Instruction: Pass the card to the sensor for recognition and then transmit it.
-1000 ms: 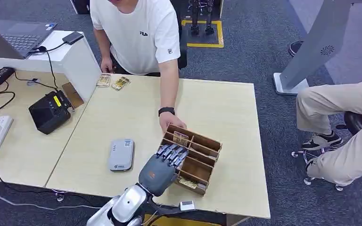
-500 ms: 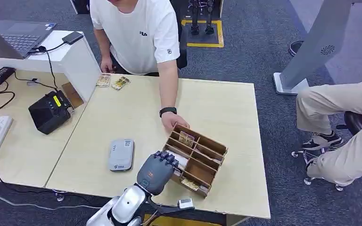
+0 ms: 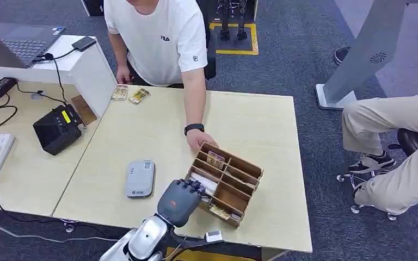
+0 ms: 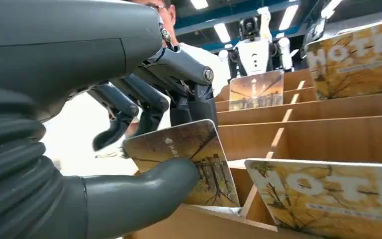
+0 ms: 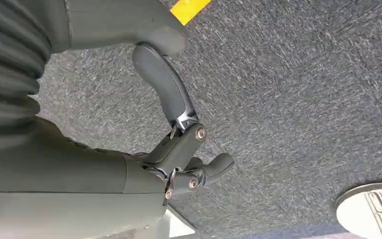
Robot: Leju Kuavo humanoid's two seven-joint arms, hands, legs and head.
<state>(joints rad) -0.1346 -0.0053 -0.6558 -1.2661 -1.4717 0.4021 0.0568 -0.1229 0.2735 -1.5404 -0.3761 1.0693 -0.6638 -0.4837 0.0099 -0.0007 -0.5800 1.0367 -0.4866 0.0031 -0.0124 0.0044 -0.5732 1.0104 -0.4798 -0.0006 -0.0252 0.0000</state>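
The left hand (image 3: 180,200) reaches into the near-left end of the wooden card rack (image 3: 249,169) on the table (image 3: 141,128), its fingers curled down into a compartment. From the left wrist, the thick thumb (image 4: 144,191) presses the face of a card (image 4: 189,159) while the darker fingers (image 4: 151,102) close behind its upper edge, so the card is pinched and stands tilted, with its lower edge still down in its slot. More cards stand in neighbouring slots. A person's hand (image 3: 200,139) rests on the rack's far corner. The grey sensor (image 3: 140,178) lies flat on the table just left of the rack. The right hand (image 5: 179,144) hangs over carpet, fingers loosely bent and apart, holding nothing.
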